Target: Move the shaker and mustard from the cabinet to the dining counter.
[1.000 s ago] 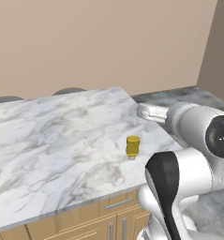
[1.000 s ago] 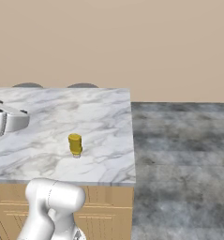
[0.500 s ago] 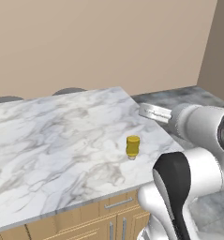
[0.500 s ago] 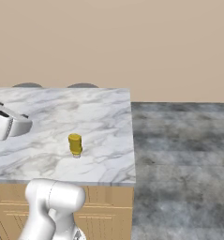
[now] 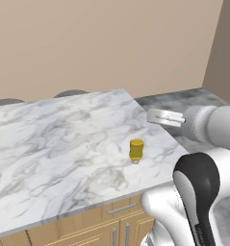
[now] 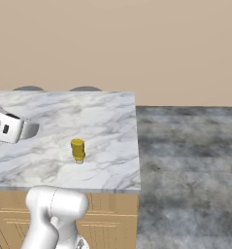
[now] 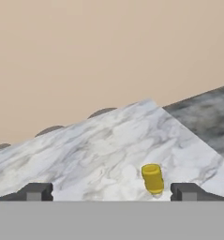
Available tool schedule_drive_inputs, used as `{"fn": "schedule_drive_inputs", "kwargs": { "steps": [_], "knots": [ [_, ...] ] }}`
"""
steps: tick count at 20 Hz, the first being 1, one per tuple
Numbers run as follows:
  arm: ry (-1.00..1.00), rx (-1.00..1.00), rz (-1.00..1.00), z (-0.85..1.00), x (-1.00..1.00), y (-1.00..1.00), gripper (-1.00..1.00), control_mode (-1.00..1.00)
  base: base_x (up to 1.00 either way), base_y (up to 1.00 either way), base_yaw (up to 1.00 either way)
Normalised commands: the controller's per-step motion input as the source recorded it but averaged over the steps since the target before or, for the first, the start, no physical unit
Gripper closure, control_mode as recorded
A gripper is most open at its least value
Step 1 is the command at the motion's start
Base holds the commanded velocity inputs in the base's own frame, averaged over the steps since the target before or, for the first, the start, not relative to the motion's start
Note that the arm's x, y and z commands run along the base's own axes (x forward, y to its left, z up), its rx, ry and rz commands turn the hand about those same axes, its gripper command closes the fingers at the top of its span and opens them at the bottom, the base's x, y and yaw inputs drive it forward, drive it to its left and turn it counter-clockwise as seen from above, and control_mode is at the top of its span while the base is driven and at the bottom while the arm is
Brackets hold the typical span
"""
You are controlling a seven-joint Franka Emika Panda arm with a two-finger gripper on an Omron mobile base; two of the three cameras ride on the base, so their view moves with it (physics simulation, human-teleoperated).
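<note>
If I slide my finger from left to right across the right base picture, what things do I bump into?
White pincer → small yellow squeeze bottle on the white marble dining counter → dark grey mottled floor.

No text, label, brand, number or sign can be read anywhere — not on the mustard (image 5: 136, 149) standing on the marble surface (image 5: 49, 144), whose yellow body shows plain in the left base, right base and hand views, and not on the surface itself, which carries grey veins and no lettering. The wooden drawer fronts (image 5: 117, 226) below it are also unmarked.
</note>
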Motion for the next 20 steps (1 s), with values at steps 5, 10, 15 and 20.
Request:
{"fn": "schedule_drive_inputs", "kwargs": {
  "steps": [5, 10, 15, 20],
  "knots": [
    [0.0, 0.0, 0.03, -0.21, 0.0, 0.0, -1.0, -1.0, 0.0, 0.0, 0.0],
    [0.0, 0.0, 0.0, -0.14, 0.0, 0.0, -1.0, -1.0, 0.0, 0.0, 0.0],
    [0.0, 0.0, 0.0, -0.02, 0.0, 0.0, -1.0, 1.0, 0.0, 0.0, 0.0],
    [0.0, 0.0, 0.0, 0.0, 0.0, 0.0, -1.0, 1.0, -0.19, -0.07, -0.05]
  ]
}}
